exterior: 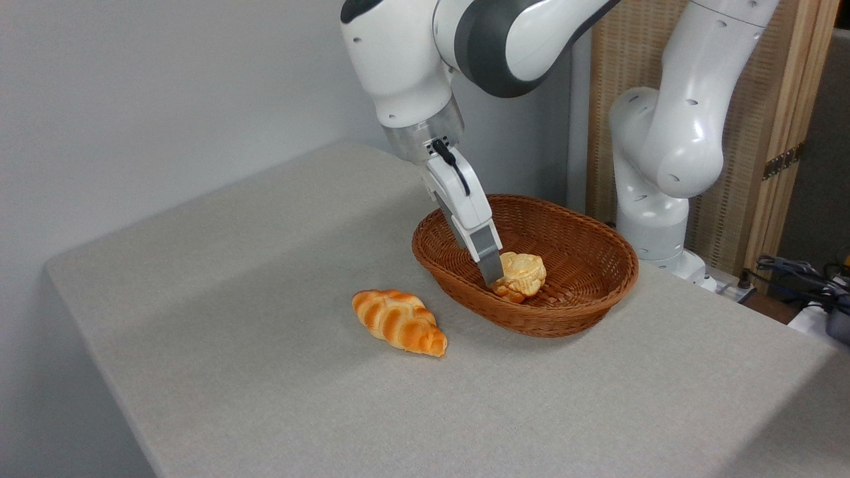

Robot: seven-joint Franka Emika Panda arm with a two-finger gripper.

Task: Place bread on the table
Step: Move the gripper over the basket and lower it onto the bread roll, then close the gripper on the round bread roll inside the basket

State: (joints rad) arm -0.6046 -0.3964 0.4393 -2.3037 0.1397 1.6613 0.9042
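Nearest on the bench (265, 398), a grey-beige cloth top, lies the braided loaf (400, 321), well clear of the basket and playing no part in the grasp. Just behind it stands the brown wicker basket (571, 312), and the bread (521, 275), a small lumpy bun, is inside it toward the near-left wall, so it has yet to reach the bench. The gripper (493, 271) is down in the basket at the bun's left side, one of the fingers (490, 265) lying against it; the other is hidden behind, so I cannot tell whether they are clamped on the bun or only bracketing it. The low reach suits a grasp over the rim. Farther back, the arm slants down from upper right, its wrist tipped so the hand points down and to the right into the basket, while the white base rises behind the basket at right.
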